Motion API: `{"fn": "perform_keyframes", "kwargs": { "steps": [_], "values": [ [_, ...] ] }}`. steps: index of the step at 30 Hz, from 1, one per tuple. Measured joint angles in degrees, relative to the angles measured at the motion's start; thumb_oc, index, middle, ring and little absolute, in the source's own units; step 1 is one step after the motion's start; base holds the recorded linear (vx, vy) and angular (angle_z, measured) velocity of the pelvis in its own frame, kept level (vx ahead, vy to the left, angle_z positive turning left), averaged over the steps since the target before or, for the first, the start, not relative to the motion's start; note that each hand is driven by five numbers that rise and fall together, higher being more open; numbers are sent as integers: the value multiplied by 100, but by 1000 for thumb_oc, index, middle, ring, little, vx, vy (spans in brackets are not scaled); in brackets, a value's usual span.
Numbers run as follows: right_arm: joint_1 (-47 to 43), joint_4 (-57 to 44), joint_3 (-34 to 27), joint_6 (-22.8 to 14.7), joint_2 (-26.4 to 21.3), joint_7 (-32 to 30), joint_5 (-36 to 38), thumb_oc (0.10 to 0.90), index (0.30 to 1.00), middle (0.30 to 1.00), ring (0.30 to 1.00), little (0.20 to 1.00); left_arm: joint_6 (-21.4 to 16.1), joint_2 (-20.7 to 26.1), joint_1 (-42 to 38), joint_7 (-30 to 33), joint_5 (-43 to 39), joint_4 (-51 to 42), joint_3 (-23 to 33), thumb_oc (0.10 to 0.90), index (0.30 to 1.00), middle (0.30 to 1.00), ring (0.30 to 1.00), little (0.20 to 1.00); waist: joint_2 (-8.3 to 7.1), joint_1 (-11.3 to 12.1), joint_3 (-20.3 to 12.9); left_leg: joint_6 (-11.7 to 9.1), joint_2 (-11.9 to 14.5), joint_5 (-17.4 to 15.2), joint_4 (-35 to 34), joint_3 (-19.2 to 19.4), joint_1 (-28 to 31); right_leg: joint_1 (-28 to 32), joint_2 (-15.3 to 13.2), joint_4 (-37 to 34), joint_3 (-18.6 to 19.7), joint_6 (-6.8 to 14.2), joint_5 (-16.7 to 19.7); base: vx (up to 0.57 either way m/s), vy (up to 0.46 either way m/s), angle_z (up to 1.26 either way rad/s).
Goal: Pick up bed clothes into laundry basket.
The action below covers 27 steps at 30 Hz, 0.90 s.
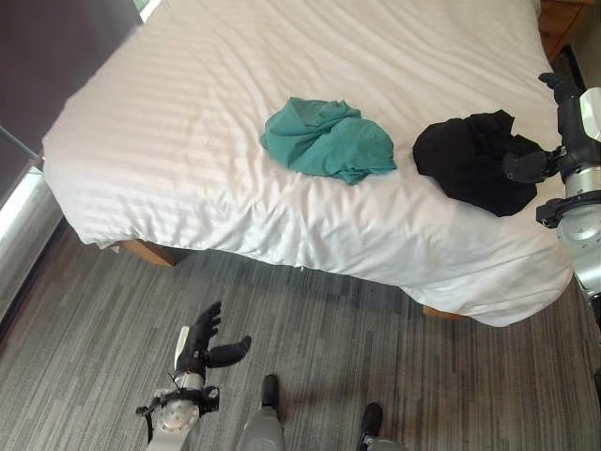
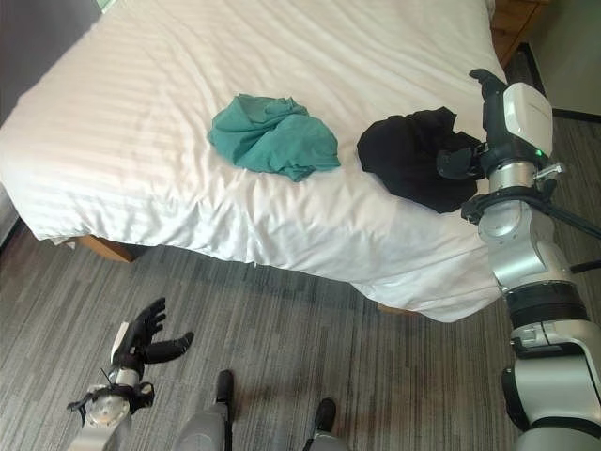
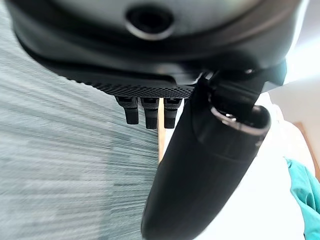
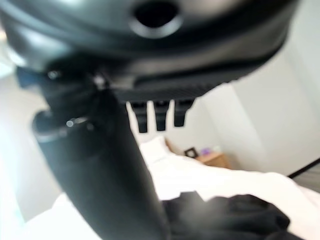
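Note:
A crumpled teal garment point(image 1: 327, 139) lies in the middle of the white bed point(image 1: 207, 113). To its right, near the bed's right edge, lies a black garment point(image 1: 470, 158). My right hand point(image 2: 496, 111) hovers just right of the black garment, fingers straight, thumb point(image 2: 457, 163) reaching over the cloth's edge, holding nothing. The black garment point(image 4: 235, 217) shows below that hand in the right wrist view. My left hand point(image 1: 205, 343) hangs low over the carpet in front of the bed, fingers spread and open. A bit of the teal garment point(image 3: 305, 187) shows past it in the left wrist view.
Grey striped carpet point(image 1: 329, 357) runs along the bed's front. A wooden bed leg point(image 1: 146, 252) shows under the near left corner. A wooden nightstand point(image 1: 563, 19) stands at the far right corner, and a dark wall point(image 1: 47, 56) at the far left.

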Motion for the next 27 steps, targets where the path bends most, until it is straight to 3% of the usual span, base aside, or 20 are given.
{"fn": "perform_keyframes", "kwargs": {
  "steps": [4, 5, 6, 7, 9, 17, 21, 27],
  "values": [
    [-23, 213, 192, 45, 8, -31, -81, 800, 900, 900, 900, 900, -41, 308, -257, 90, 10, -49, 82, 800, 900, 900, 900, 900, -98, 15, 59, 127, -94, -82, 8, 32, 205, -212, -166, 733, 147, 280, -127, 34, 10, -7],
    [-49, 260, 218, 43, 8, -45, -127, 800, 900, 900, 900, 900, -40, 398, -327, 169, 11, -46, 100, 800, 900, 900, 900, 900, -127, 14, 76, 194, -50, -128, 18, 37, 211, -387, -151, 869, 215, 509, -283, 119, -53, -11],
    [-61, 277, 219, 45, 8, -60, -136, 800, 900, 900, 900, 900, -45, 507, -351, 173, 14, -48, 137, 800, 900, 900, 900, 900, -244, 6, 89, 252, -68, -173, 11, 47, 200, -325, -123, 405, 213, 610, -316, 153, -95, -2],
    [-137, 313, 212, 42, 8, -77, -165, 800, 900, 900, 900, 900, -36, 525, -405, 177, 17, 47, 212, 800, 900, 900, 900, 900, -295, -23, 99, 258, -72, -206, -20, 16, 157, -170, -60, -12, 155, 240, -28, 127, -90, 3],
    [-150, 318, 206, 82, 9, -84, -165, 800, 900, 900, 900, 900, -34, 495, -277, 169, 20, 52, 241, 800, 900, 900, 900, 900, -294, -53, 99, 252, -10, -208, -19, 17, 139, -30, 71, -360, 45, 210, 197, 69, -69, -3],
    [-242, 419, 222, 151, 41, -91, -124, 800, 900, 900, 900, 900, -32, -114, 186, 20, -145, 299, 216, 800, 900, 900, 900, 900, -145, -104, 13, 220, 75, -186, 37, -26, -195, -196, 183, -502, -72, 140, 250, 43, -56, 5],
    [-448, 802, 391, 150, 42, -54, -93, 800, 900, 900, 900, 900, -25, -128, 206, 19, -250, 359, 223, 800, 900, 900, 900, 900, -73, 36, -28, 149, 99, -139, 31, -39, -372, -342, 211, -496, -121, 105, 280, 24, -30, 10],
    [-965, 1340, 718, 51, 66, -48, 30, 800, 900, 900, 900, 900, -35, -126, 262, 18, -251, 620, 221, 800, 900, 900, 900, 900, -9, 48, -66, 91, 108, -100, 40, -201, -667, -533, 225, -495, -227, 119, 273, 10, -23, 11]
  ]
}}
